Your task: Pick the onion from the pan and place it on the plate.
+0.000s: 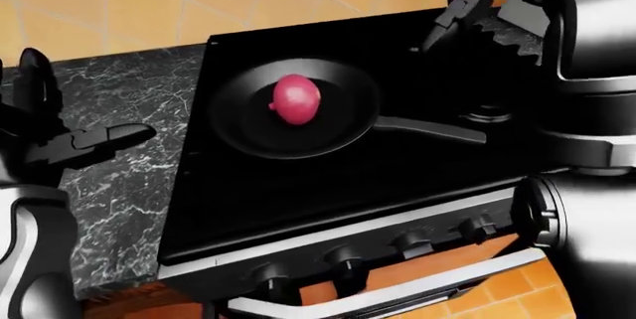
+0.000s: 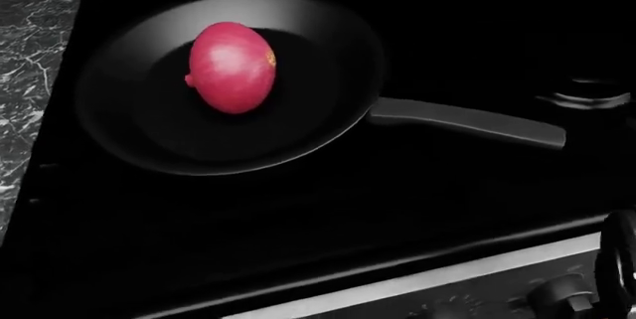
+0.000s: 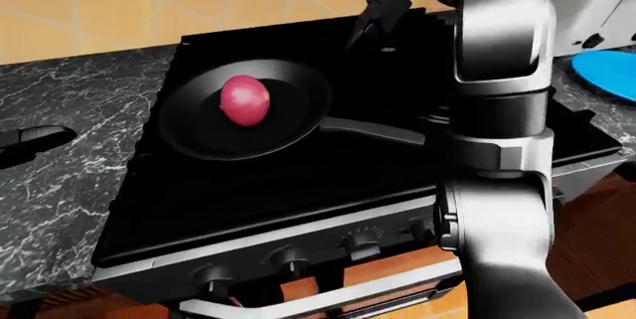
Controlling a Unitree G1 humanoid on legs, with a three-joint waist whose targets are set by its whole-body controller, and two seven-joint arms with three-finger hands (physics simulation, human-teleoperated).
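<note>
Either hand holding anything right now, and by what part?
Nothing held. The onion lies free in the pan; right hand and left hand are both open.

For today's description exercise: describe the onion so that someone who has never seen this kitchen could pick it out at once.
Start at the black stove set into the dark marbled counter. On it sits a round black pan whose handle points to the right of the head view. The onion lies inside that pan: a smooth, reddish-pink, egg-shaped bulb, the only brightly coloured thing on the stove.
</note>
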